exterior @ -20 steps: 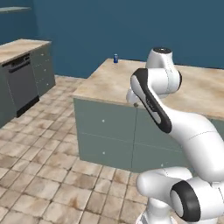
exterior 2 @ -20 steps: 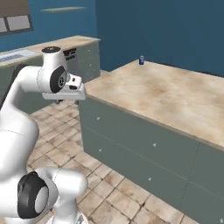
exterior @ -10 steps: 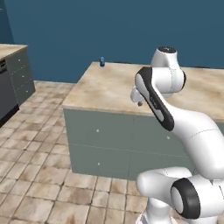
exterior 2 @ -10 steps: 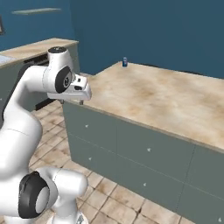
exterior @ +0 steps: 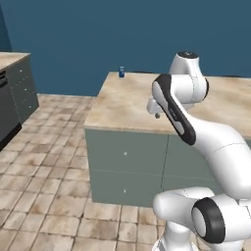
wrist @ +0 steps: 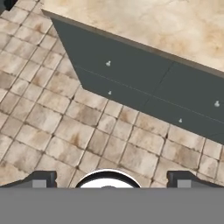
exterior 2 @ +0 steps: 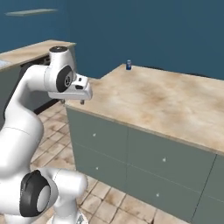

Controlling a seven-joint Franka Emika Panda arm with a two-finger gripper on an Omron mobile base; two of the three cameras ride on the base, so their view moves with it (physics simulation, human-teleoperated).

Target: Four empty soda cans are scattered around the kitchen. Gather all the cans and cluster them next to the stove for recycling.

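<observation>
1. Left base view: a blue soda can (exterior: 121,72) stands upright at the far left corner of the island counter (exterior: 127,105), just inside its back edge. The rest of the tan top that shows is bare. The arm folds over the counter's near edge, and the tiled floor (exterior: 44,171) lies open to the left of the island.
2. Right base view: the same can (exterior 2: 128,65) sits at the far corner, well apart from the gripper (exterior 2: 73,102), which hangs at the near left corner, just off the edge. The grey drawer fronts (exterior 2: 131,153) drop straight down to the floor.
3. Hand view: the fingertips (wrist: 39,179) stand spread wide, holding nothing, above floor tiles (wrist: 61,131). The counter edge runs diagonally across the top.
</observation>
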